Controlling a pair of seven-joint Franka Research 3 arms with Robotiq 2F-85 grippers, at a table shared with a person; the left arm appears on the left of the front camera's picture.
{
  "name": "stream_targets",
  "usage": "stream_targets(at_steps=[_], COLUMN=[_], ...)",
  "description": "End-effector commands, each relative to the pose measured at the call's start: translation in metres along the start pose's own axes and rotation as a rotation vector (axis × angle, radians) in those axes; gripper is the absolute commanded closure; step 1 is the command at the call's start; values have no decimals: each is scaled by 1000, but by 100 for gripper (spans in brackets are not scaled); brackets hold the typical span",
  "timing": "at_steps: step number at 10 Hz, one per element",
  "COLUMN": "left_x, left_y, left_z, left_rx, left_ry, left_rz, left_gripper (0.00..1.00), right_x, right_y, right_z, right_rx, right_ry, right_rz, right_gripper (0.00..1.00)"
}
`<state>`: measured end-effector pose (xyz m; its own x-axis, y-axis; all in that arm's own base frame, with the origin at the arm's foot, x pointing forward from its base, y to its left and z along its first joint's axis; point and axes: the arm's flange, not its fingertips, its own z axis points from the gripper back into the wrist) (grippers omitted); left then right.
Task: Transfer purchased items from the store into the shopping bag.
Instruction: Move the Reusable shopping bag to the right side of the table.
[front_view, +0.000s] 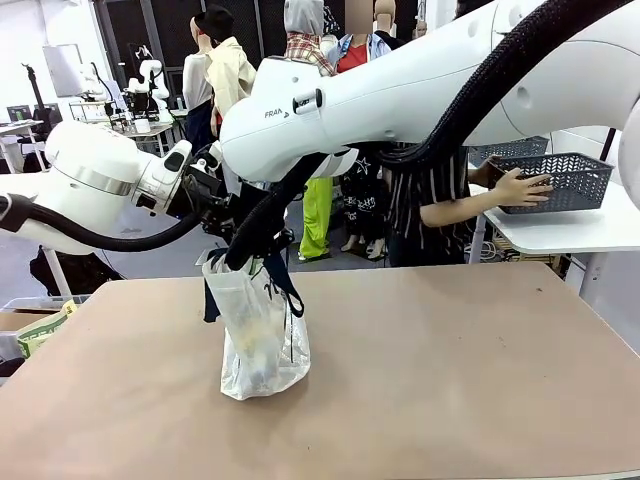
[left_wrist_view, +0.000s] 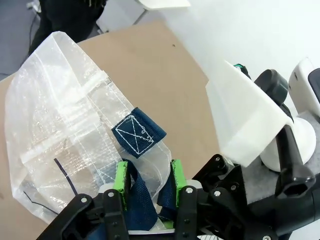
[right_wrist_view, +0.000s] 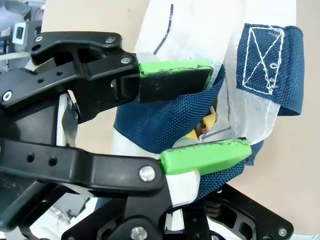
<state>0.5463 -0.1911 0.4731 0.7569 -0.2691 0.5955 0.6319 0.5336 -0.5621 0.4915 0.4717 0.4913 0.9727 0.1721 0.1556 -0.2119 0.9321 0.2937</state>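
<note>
The shopping bag (front_view: 258, 335) stands on the desk (front_view: 430, 370) directly below both claws, its translucent body sagging and a yellow shape dimly visible through the plastic. Its navy strap handles (front_view: 285, 282) run up to the claws above it. In the left wrist view the left claw (left_wrist_view: 148, 180) has its green pads (left_wrist_view: 120, 176) closed narrowly on a navy strap that passes between them, with the bag's clear wall and a stitched strap patch (left_wrist_view: 137, 132) spreading out just beyond the fingertips. The right wrist view shows the right claw (right_wrist_view: 195, 117) with its two green pads (right_wrist_view: 175, 79) set moderately apart and a loop of navy strap (right_wrist_view: 165, 125) lying between them, touching both pads; through the gap a bit of yellow item (right_wrist_view: 210, 121) shows inside the bag, which the front view gives only as a blur. From the front, the left arm comes in low and level from its side, wrist turned toward the bag's mouth, while the right arm stretches across high above the desk and bends down to the same spot. Well beyond the claws, on a white side table (front_view: 560, 232), sits a dark lattice basket, with the person's hand (front_view: 520, 188) resting on its near rim.
</note>
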Motion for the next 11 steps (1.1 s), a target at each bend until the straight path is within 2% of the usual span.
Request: stream_targets(at_steps=[1,11], left_x=[8,30], left_y=[-4,-7], left_z=[-4,-34], left_rx=[-48,-3], left_ry=[8,137], left_rz=[-35,-49], left_gripper=[56,56], right_x=[1,0], right_y=[13,30], right_z=[-8,-20], right_rx=[-2,-13], right_ry=[20,50], right_rz=[54,97], right_gripper=[100,100])
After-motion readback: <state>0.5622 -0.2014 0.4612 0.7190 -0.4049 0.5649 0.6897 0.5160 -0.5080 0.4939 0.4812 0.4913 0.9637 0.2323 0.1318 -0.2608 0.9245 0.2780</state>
